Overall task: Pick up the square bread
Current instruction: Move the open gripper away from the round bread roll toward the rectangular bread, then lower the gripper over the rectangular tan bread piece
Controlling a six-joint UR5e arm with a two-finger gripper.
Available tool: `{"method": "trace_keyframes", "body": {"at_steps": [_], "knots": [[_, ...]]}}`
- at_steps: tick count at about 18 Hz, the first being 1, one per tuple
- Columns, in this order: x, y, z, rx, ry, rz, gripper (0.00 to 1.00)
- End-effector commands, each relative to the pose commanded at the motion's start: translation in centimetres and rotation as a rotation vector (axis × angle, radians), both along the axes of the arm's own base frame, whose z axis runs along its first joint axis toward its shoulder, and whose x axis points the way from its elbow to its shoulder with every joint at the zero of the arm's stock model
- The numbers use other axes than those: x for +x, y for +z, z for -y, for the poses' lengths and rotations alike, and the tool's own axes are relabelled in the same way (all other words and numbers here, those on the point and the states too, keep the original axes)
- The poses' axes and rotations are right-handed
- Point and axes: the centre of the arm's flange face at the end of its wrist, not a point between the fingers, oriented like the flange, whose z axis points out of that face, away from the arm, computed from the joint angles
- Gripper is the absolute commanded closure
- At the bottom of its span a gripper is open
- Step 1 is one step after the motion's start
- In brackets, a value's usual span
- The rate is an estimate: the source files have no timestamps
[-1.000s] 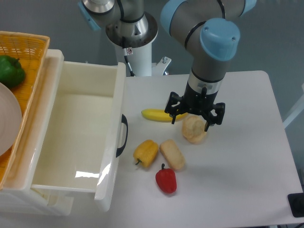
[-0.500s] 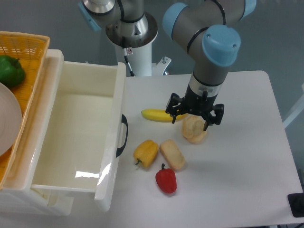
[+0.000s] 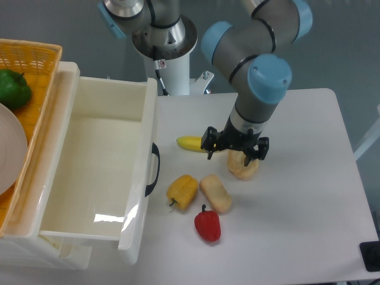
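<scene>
The square bread [image 3: 215,193] is a pale-tan oblong block lying on the white table [image 3: 309,196], between a yellow pepper [image 3: 182,191] and a red pepper [image 3: 207,225]. My gripper [image 3: 234,155] hangs open above and behind it, roughly over the back edge of a rounder tan bun [image 3: 244,167]. Its two black fingers [image 3: 209,146] point down and hold nothing. The square bread is untouched, in front and slightly left of the gripper.
A banana [image 3: 189,142] lies just left of the gripper, partly hidden by it. A white open drawer [image 3: 95,172] stands at the left with its handle facing the peppers. An orange basket [image 3: 41,65] with a green pepper [image 3: 13,88] sits at far left.
The gripper has shifted left and a little toward the front, now covering more of the banana's right end. The objects on the table have not moved.
</scene>
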Motion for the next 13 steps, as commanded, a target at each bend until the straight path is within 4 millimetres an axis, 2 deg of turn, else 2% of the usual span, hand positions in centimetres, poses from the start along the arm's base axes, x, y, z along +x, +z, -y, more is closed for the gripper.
{"method": "trace_keyframes", "body": {"at_steps": [3, 13], "knots": [[-0.1, -1.6, -1.0, 0.002, -0.001, -0.010, 0.00], [-1.3, -5.0, -1.9, -0.043, 0.205, 0.030, 0.00]]}}
